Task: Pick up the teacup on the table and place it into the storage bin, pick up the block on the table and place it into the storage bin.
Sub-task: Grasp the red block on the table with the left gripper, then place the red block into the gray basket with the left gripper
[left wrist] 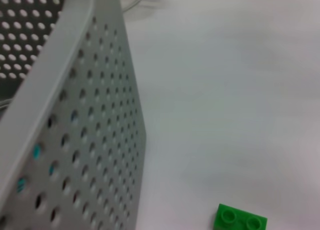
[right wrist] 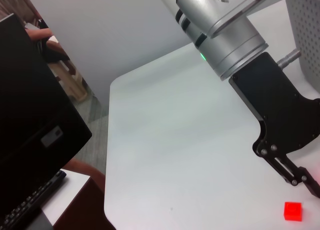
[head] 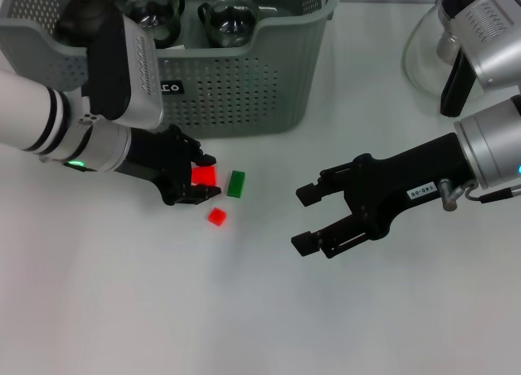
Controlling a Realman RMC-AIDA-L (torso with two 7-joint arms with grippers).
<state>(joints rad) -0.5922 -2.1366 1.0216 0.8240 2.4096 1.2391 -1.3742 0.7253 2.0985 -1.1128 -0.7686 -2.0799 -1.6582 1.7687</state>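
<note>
The grey-green storage bin stands at the back left, and its perforated wall fills the left side of the left wrist view. Two glass teacups sit inside it. Just in front of the bin, low over the table, my left gripper has its jaws part open around a red block. A green block lies right beside it. A smaller red block lies a little nearer. My right gripper hangs open to the right of the blocks and holds nothing.
A glass carafe with a black handle stands at the back right behind my right arm. In the right wrist view the table's far edge drops off beside a dark monitor.
</note>
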